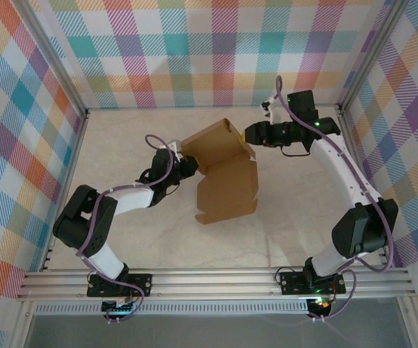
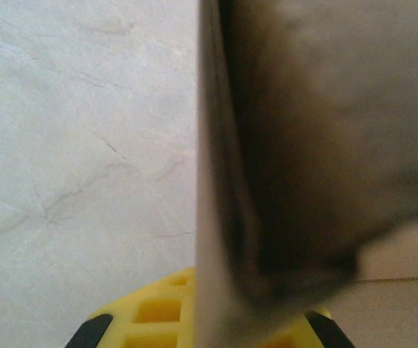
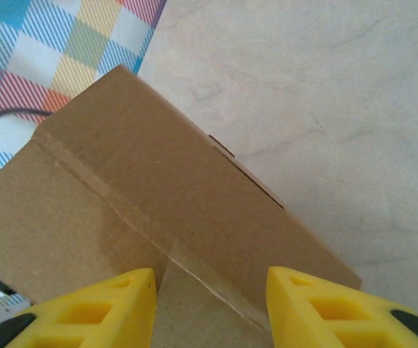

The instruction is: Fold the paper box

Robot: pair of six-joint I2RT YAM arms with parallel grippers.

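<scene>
Noted at middle of bench (image 1: 151,239): paper box (image 1: 227,177), part folded. Pinched at left edge by left gripper (image 1: 189,165); right gripper (image 1: 250,134) at far right corner, jaws spread.

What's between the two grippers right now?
The partly folded paper box spans the stretch between the left gripper and the right gripper, as the top view shows.

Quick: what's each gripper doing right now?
Left gripper: closed, holding the paper box by its edge.
Right gripper: open, fingers apart against the paper box's raised panel.
</scene>
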